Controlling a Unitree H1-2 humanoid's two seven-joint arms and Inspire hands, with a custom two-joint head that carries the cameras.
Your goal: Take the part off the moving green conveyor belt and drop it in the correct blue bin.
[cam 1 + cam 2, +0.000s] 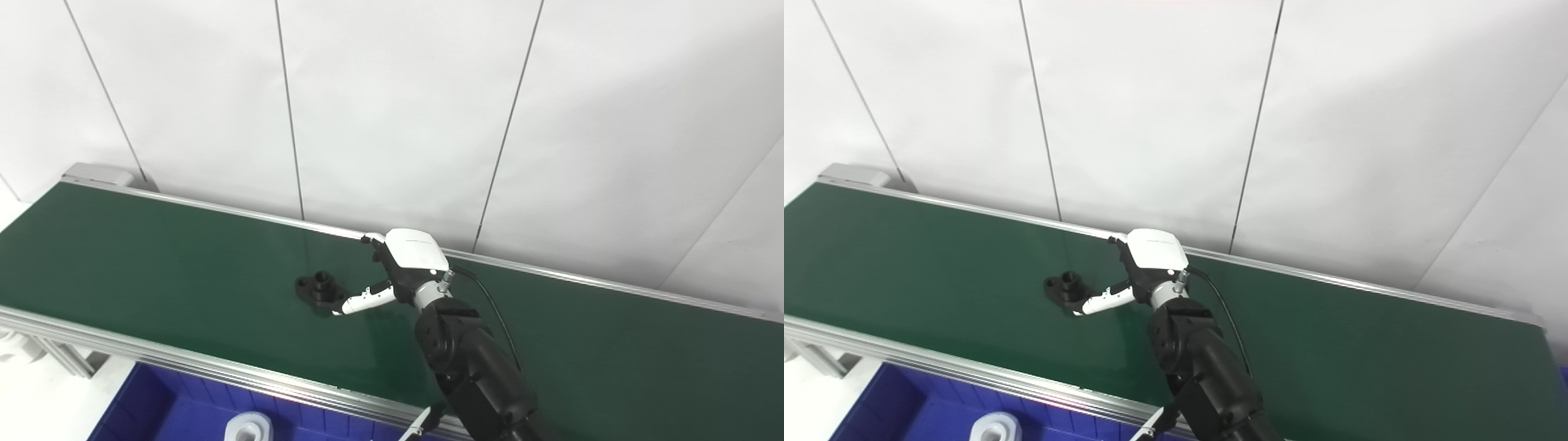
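Nearest, low in frame: blue bin (153,404) under the belt's near rail, with a white part (247,427) inside. Beyond it, green conveyor belt (153,257) carrying a black flanged part (318,286) at mid-width. Right hand (401,269) reaching over the belt, thumb (364,301) spread toward the part's near edge, touching or just beside it; a finger shows at the far side, spread wide, so hand open. Nothing gripped yet. Left hand partly in view. Risks, as judged: belt drift carrying the part past the thumb, or a nudge spinning it away.

Blue bin (159,404) cut by bottom edge; robot hand (398,269) fingers partly hidden (behind palm).
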